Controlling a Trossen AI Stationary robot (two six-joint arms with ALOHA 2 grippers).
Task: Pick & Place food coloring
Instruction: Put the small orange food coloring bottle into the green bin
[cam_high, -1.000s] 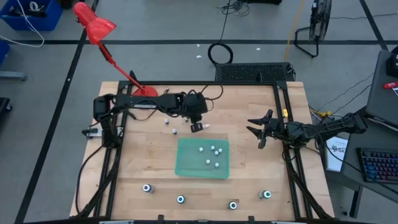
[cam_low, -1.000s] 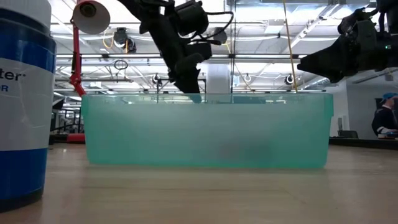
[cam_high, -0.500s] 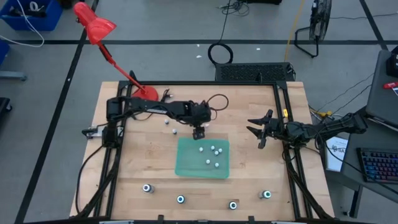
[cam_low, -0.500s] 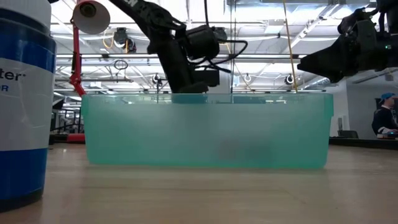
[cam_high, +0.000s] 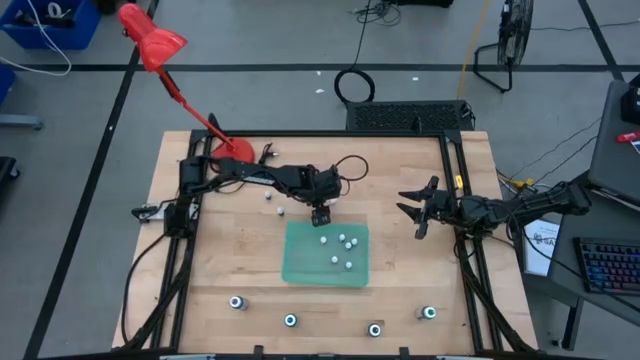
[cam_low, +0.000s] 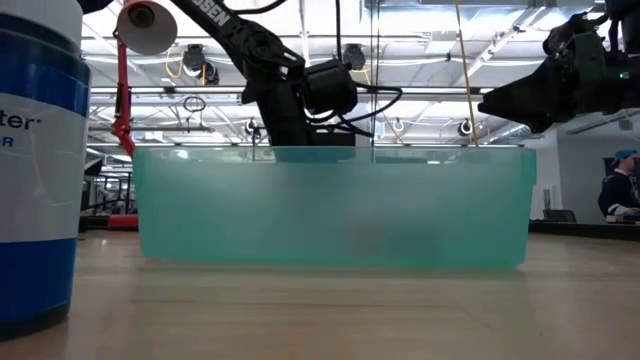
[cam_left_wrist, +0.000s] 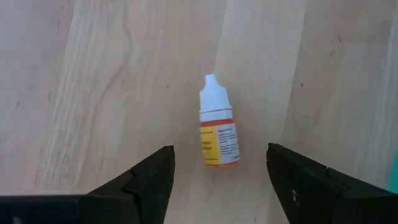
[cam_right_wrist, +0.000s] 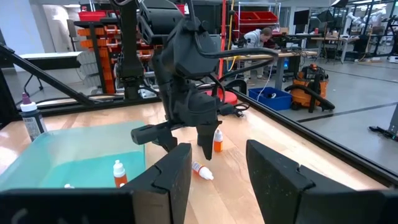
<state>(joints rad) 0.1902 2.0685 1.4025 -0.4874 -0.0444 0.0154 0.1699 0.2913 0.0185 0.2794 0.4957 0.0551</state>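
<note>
High view, wooden table (cam_high: 220, 260), green bin (cam_high: 300, 265), grey floor, left tool (cam_high: 319, 214) spread wide, right tool (cam_high: 417, 213) partly open

A small white-capped dropper bottle (cam_left_wrist: 217, 127) with an orange-yellow label lies flat on the bare wood, cap pointing away

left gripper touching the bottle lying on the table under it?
Apart. In the left wrist view the left gripper is open, and bare wood shows between each finger and the orange-labelled bottle lying between them.
</note>
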